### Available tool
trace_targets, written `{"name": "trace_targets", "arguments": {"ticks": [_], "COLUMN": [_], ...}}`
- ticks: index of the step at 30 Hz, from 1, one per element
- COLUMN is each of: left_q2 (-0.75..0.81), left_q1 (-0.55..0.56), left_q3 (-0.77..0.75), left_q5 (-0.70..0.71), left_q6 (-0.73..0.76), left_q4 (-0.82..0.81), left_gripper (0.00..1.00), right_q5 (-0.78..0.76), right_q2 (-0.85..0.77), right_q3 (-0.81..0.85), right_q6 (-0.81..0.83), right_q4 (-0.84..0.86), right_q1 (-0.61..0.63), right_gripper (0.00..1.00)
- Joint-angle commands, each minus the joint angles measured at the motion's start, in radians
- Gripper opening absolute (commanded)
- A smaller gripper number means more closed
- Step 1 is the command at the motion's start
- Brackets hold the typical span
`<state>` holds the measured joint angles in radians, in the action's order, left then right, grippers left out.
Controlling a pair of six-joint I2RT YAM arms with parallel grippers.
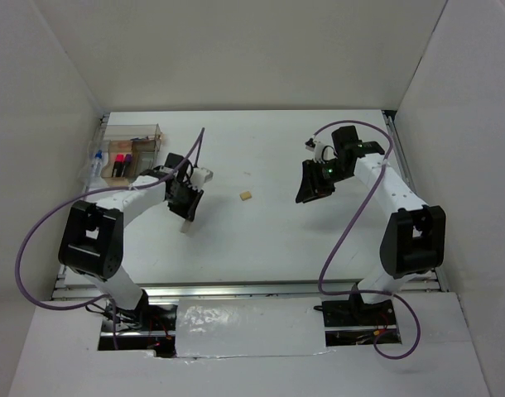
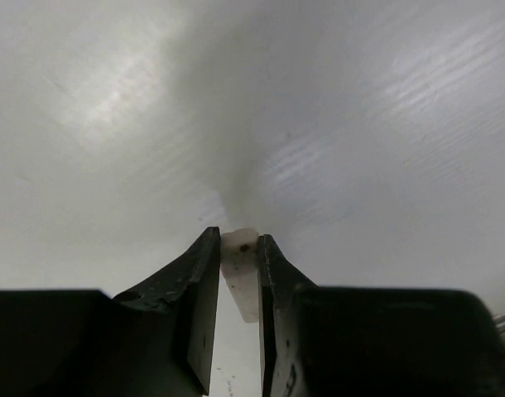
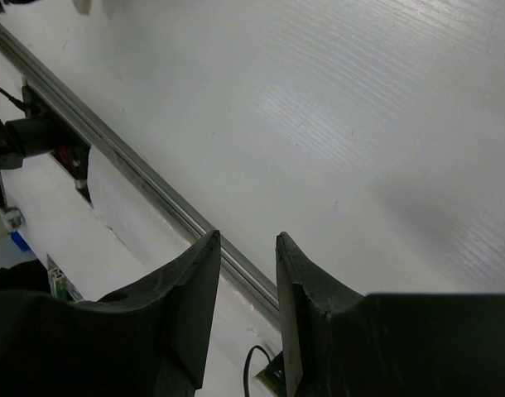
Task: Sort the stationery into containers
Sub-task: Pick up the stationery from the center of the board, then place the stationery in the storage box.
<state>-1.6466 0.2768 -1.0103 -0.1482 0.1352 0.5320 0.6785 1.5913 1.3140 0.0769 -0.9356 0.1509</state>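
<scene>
Left tool [image 2: 238,248]: low at the surface [image 1: 269,149], both dark fingers pressed against a small off-white block [image 2: 242,285].
Off-white block: squared, matte and rubbery-looking. I'd guess it's light, slightly yielding and not fragile, and its flat sides give the best hold.
Tan eraser block [image 1: 246,196]: lies alone mid-surface, well apart from both arms.
Clear box [image 1: 135,132]: far left corner, thin rigid plastic, with pink and dark markers inside.
Right tool [image 3: 246,240]: fingers slightly apart, empty, hanging over the smooth white surface.

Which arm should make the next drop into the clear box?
Left. The left pincer clamps a white block, and the clear box sits on that arm's side. The right pincer is empty and farther away.
</scene>
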Motion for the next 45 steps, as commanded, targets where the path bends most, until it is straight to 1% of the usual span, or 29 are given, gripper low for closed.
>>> {"name": "trace_targets", "arguments": {"ticks": [1,3,4,6,7,9,10,12,13,16,18,21,26,29,30,32,33,34,35,37,38,40,41,43,45], "left_q2": [0.064,0.050,0.039,-0.004,-0.025,-0.102,-0.164,-0.228,-0.286,-0.361,-0.413,-0.453,-0.472,-0.478,-0.479,-0.486,-0.489,-0.489,-0.487,-0.478,-0.472,-0.441,-0.429,-0.383,-0.334], "left_q1": [-0.036,-0.056,-0.086,-0.141,-0.160,-0.217,-0.235,-0.273,-0.304,-0.352,-0.375,-0.402,-0.427,-0.435,-0.438,-0.448,-0.455,-0.459,-0.467,-0.469,-0.465,-0.452,-0.444,-0.401,-0.363], "left_q3": [-0.155,-0.223,-0.291,-0.367,-0.448,-0.535,-0.626,-0.715,-0.791,-0.917,-0.965,-0.987,-0.962,-0.924,-0.916,-0.910,-0.910,-0.912,-0.913,-0.919,-0.924,-0.926,-0.926,-0.903,-0.877], "left_q5": [-0.040,-0.040,-0.044,-0.044,-0.037,-0.025,-0.024,-0.019,-0.019,-0.017,-0.002,0.007,0.027,0.036,0.036,0.029,0.024,0.006,-0.002,-0.023,-0.036,-0.063,-0.082,-0.120,-0.175], "left_q6": [0.040,0.052,0.053,0.060,0.063,0.069,0.073,0.078,0.073,0.075,0.084,0.093,0.122,0.133,0.132,0.132,0.127,0.126,0.118,0.113,0.116,0.122,0.129,0.135,0.151], "left_q4": [-0.007,0.006,0.008,0.013,0.013,0.013,0.016,0.025,0.028,0.031,0.016,-0.010,-0.036,-0.041,-0.043,-0.038,-0.035,-0.033,-0.035,-0.033,-0.036,-0.049,-0.046,-0.053,-0.052], "left_gripper": [0.01,0.01,0.00,0.00,0.00,0.00,0.00,0.00,0.00,0.00,0.00,0.01,0.02,0.08,0.23,0.32,0.42,0.47,0.55,0.63,0.68,0.71,0.71,0.71,0.66], "right_q5": [0.024,0.023,0.023,0.021,0.021,0.021,0.018,0.020,0.013,0.009,0.007,0.003,0.001,-0.002,-0.003,-0.007,-0.008,-0.007,-0.010,-0.013,-0.013,-0.016,-0.016,-0.017,-0.023], "right_q2": [0.013,0.016,0.015,0.016,0.016,0.018,0.019,0.021,0.021,0.015,0.007,0.010,0.016,0.019,0.019,0.019,0.016,0.015,0.015,0.013,0.013,0.012,0.013,0.010,0.009], "right_q3": [0.018,0.019,0.018,0.016,0.016,0.016,0.016,0.018,0.016,0.005,-0.001,0.004,0.014,0.018,0.019,0.019,0.019,0.018,0.019,0.021,0.021,0.021,0.022,0.021,0.018], "right_q6": [0.012,0.012,0.012,0.012,0.012,0.012,0.014,0.014,0.012,0.014,0.014,0.015,0.014,0.014,0.014,0.017,0.015,0.014,0.014,0.012,0.012,0.011,0.011,0.009,0.006], "right_q4": [-0.005,-0.002,-0.002,-0.002,-0.002,-0.002,-0.002,-0.003,-0.003,-0.002,0.003,-0.005,-0.011,-0.014,-0.014,-0.014,-0.015,-0.015,-0.015,-0.015,-0.014,-0.014,-0.014,-0.011,-0.008], "right_q1": [0.007,0.009,0.009,0.013,0.013,0.015,0.015,0.016,0.018,0.019,0.019,0.018,0.019,0.021,0.022,0.024,0.024,0.027,0.029,0.030,0.030,0.033,0.033,0.036,0.035], "right_gripper": [0.40,0.40,0.40,0.40,0.40,0.40,0.40,0.40,0.40,0.40,0.40,0.40,0.40,0.41,0.41,0.43,0.43,0.43,0.44,0.44,0.44,0.44,0.44,0.44,0.44]}}
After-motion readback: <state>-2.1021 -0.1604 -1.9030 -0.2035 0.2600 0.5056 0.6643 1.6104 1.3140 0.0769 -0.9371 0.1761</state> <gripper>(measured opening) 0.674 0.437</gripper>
